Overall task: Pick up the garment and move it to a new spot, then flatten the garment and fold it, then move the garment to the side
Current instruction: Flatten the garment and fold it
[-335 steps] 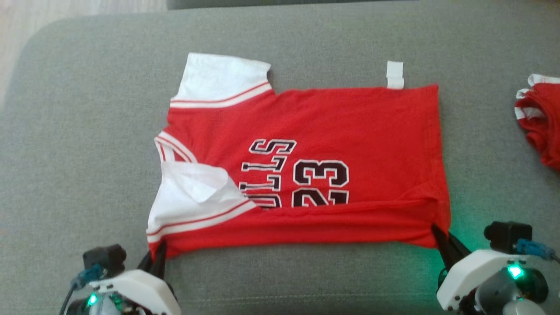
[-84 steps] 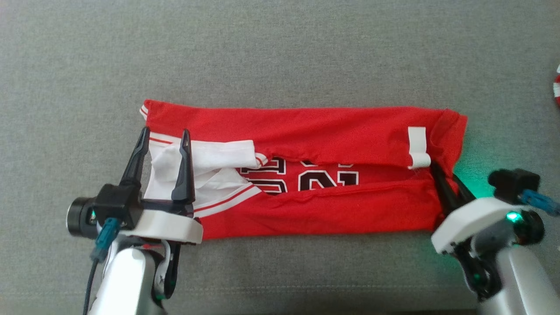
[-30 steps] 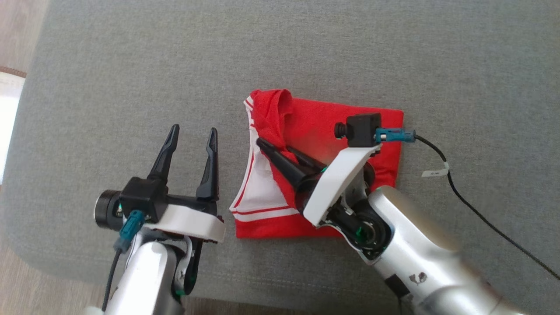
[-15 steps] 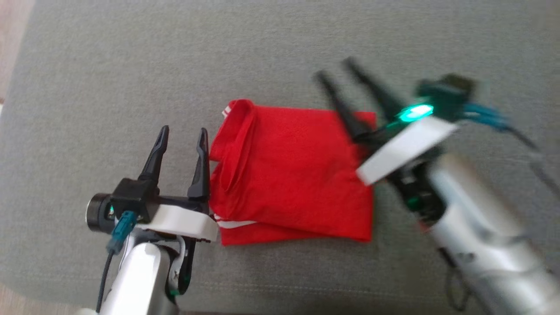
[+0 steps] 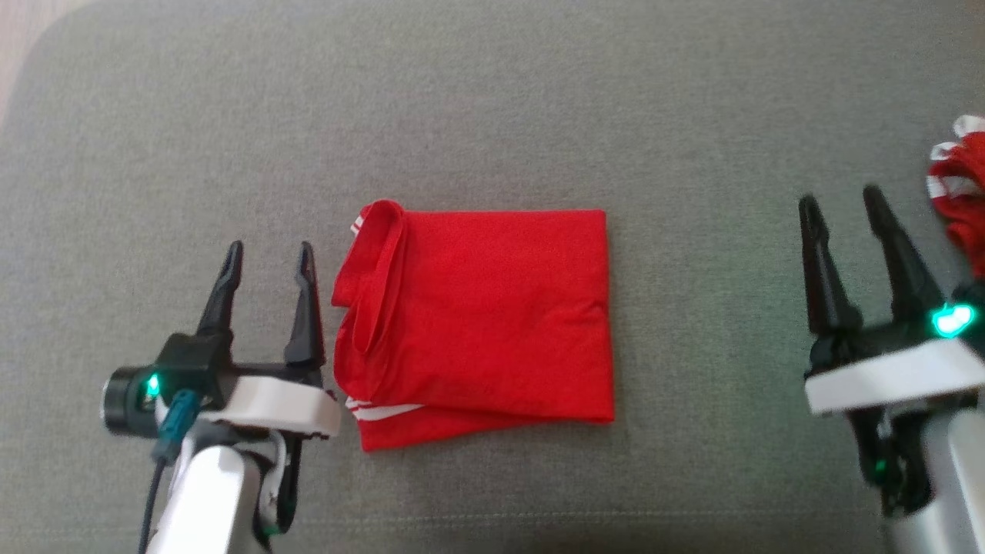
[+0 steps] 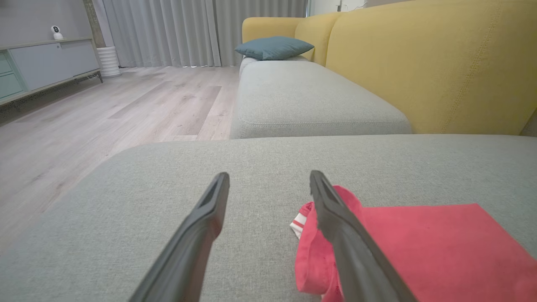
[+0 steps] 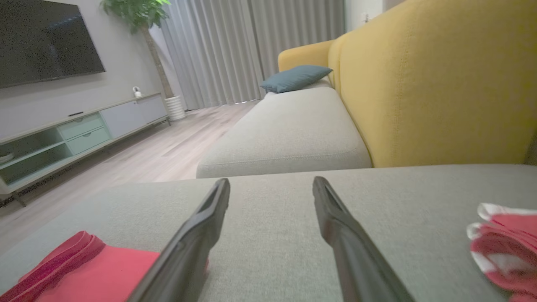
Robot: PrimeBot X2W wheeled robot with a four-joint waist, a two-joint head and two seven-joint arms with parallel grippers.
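Right, the right gripper (image 5: pixel 839 198) has let go. Earlier its fingers were down on the cloth carrying the fold across; now it sits back at the lower right of the head view, jaws spread wide with nothing between them. The left gripper (image 5: pixel 269 250) waits at the lower left, equally wide and empty, its nearer finger just beside the rolled left edge of the garment (image 5: pixel 477 315).

And the garment itself lies mid-frame as a neat red rectangle, with a sliver of white stripe peeking out at its lower left corner. I'd say the folding is finished, which leaves only shifting it to the side.

All this sits on a grey cushion (image 5: pixel 492 100), with another red-and-white garment (image 5: pixel 962 200) bunched at the right edge. Beyond, the wrist views show a yellow sofa back (image 6: pixel 419 63), a blue pillow (image 6: pixel 275 46), pale wooden floor (image 6: pixel 126 109), grey curtains (image 6: pixel 188 29) and a dark television (image 7: pixel 46 37).
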